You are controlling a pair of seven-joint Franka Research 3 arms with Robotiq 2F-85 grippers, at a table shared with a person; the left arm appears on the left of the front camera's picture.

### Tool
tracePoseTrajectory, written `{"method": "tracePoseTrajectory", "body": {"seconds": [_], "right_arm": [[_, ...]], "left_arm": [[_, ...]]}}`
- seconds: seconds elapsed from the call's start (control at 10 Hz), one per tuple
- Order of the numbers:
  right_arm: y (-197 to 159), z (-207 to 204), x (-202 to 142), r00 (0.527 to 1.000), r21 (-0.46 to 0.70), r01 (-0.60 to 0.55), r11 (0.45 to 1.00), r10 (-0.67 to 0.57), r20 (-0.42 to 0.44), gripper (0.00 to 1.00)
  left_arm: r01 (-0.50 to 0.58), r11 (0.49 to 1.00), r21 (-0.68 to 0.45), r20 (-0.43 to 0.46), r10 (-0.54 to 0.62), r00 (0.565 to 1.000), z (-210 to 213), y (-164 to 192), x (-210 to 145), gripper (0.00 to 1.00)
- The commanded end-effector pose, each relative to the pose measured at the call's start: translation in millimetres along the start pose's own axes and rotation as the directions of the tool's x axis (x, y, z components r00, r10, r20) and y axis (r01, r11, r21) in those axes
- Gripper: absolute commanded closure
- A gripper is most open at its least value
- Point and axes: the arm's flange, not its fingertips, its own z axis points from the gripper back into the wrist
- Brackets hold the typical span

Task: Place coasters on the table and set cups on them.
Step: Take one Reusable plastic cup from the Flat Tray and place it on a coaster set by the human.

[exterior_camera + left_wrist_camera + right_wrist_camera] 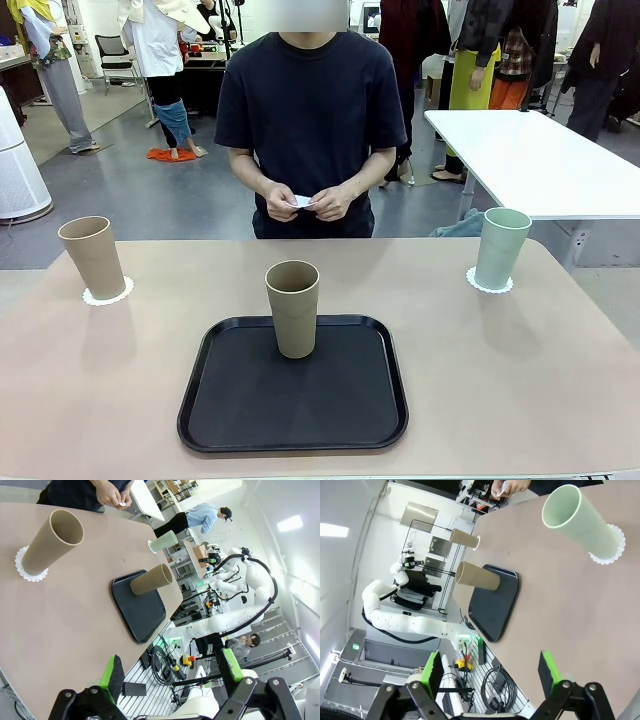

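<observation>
Green-padded left tool (170, 666) and right tool (488, 667) agape; matte tan cup (293, 310) on black tray (232, 402).

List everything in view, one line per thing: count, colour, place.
Left tan cup: one, tan-brown, upright on the left coaster.
Middle tan cup: one, tan-brown, upright on the tray.
Green cup: one, pale mint, upright on the right coaster.
Coasters: two, white, scalloped, one under each outer cup.
Small white piece: one, between the person's fingers; too small to identify.
Tray: one, black, middle of the table's near side.
Table: one, beige.
White table: one, behind, right.
Person's hands: two, together beyond the far edge.
Left gripper: black, green pads, open, empty.
Right gripper: same, open, empty.
</observation>
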Motion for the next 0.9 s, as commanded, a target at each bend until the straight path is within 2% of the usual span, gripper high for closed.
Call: {"method": "tracePoseTrajectory", "body": {"seconds": [0.0,0.8], "right_arm": [[-2.0,0.0,3.4,1.0,-0.002,-0.003,1.0,0.003,0.021,0.0],[-2.0,0.0,3.4,1.0,-0.002,-0.003,1.0,0.003,0.021,0.0]], "left_arm": [[-0.008,1.0,0.007,0.006,0.008,1.0,1.8,-2.3,0.3,0.0],[-0.008,1.0,0.007,0.006,0.008,1.0,1.8,-2.3,0.3,0.0]]}}
